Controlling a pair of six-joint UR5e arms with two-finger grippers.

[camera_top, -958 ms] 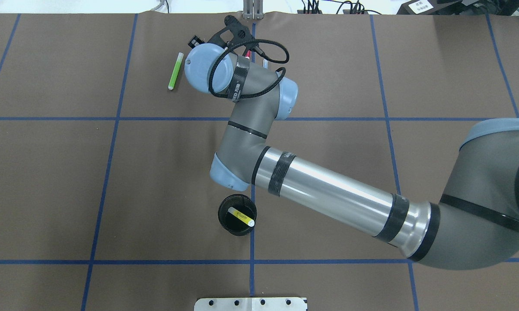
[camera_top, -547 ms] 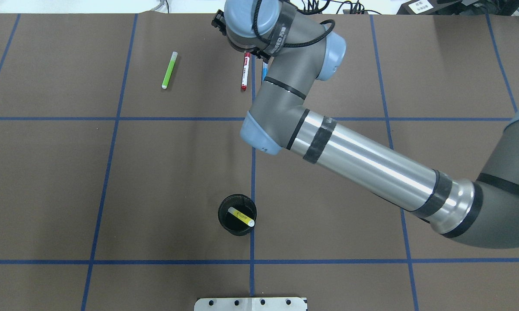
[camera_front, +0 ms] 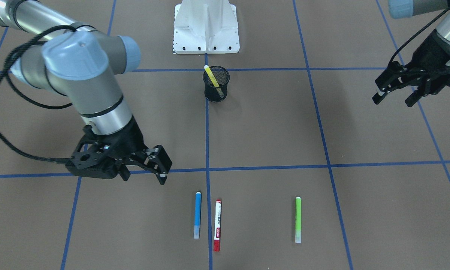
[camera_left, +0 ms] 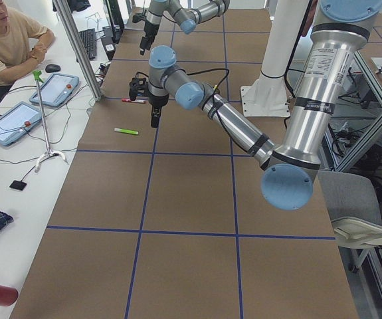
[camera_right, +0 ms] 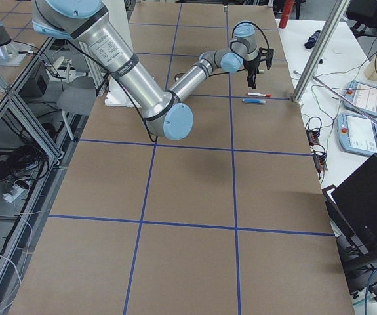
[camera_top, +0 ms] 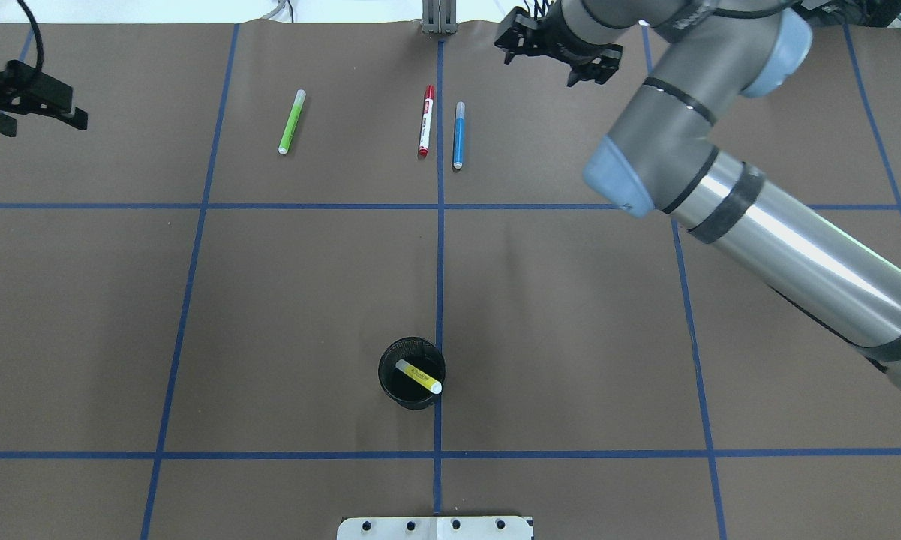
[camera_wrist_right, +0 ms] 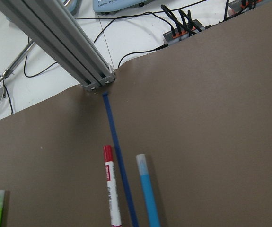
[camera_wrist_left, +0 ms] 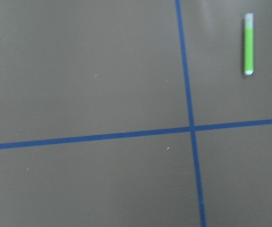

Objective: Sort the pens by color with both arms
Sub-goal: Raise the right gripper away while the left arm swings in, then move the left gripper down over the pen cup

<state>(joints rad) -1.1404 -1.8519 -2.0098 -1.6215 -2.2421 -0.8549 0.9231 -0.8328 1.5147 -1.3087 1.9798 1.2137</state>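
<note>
So, yellow highlighter (camera_top: 418, 376) is in the mesh cup (camera_top: 382, 370); blue pen (camera_top: 458, 135), red-ended pen (camera_top: 425, 120), green highlighter (camera_top: 291, 121) lie unsorted on the far desk (camera_top: 570, 300); my left claw (camera_front: 393, 98) and right claw (camera_front: 144, 173) gape empty.

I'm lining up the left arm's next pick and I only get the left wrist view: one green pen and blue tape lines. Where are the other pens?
Observer: The blue pen and the red-ended pen lie parallel but apart, one on each side of the centre tape line.
Operator: And the yellow one?
Observer: The yellow highlighter leans inside the black mesh cup, near the robot's base.
Operator: Is either gripper carrying anything?
Observer: No. The left gripper and the right gripper are both open and empty, above the table.
</note>
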